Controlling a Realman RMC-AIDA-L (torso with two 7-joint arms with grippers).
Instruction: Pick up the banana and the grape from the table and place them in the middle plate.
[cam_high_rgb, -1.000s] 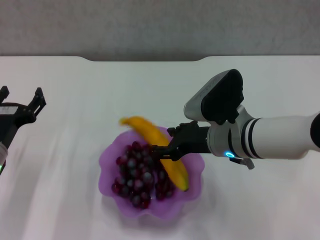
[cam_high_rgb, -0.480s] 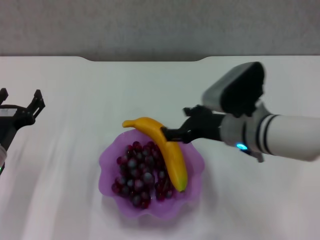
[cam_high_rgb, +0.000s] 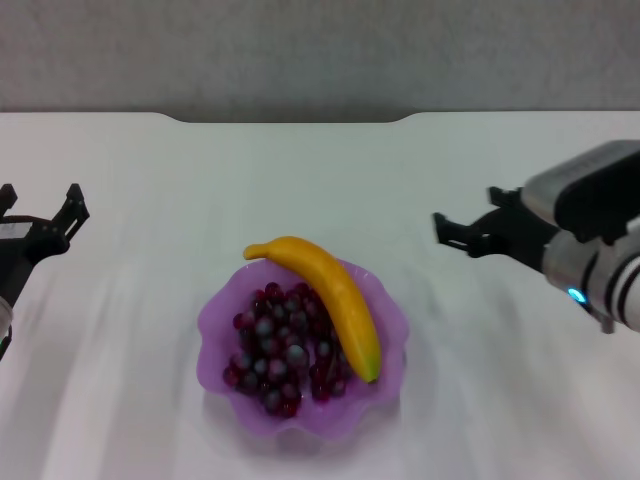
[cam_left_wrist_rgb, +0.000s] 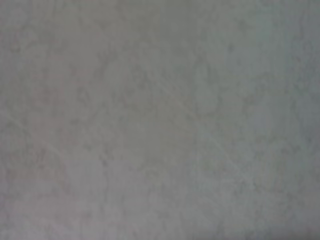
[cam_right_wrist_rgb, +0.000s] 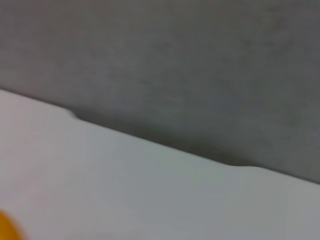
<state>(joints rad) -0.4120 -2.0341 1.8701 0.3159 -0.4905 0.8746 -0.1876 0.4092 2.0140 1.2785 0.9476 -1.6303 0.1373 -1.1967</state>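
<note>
The yellow-orange banana (cam_high_rgb: 330, 295) lies across the right side of the light purple scalloped dish (cam_high_rgb: 215, 318), its stem end over the far rim. The bunch of dark red-purple grapes (cam_high_rgb: 275, 350) fills the dish beside and under it. My right gripper (cam_high_rgb: 457, 236) is open and empty, above the table to the right of the dish and well clear of it. My left gripper (cam_high_rgb: 40, 205) is open and empty at the far left edge. The right wrist view shows a sliver of the banana (cam_right_wrist_rgb: 7, 228) in one corner. The left wrist view shows only a grey surface.
The white table (cam_high_rgb: 150, 200) stretches around the dish, with a notched far edge (cam_high_rgb: 290, 120) against a grey wall. The right wrist view shows the same notched edge (cam_right_wrist_rgb: 150, 142) and the wall.
My right gripper let go of the banana, which settled in the dish on the grapes. The right arm then drew back to the right. The left arm stayed put.
</note>
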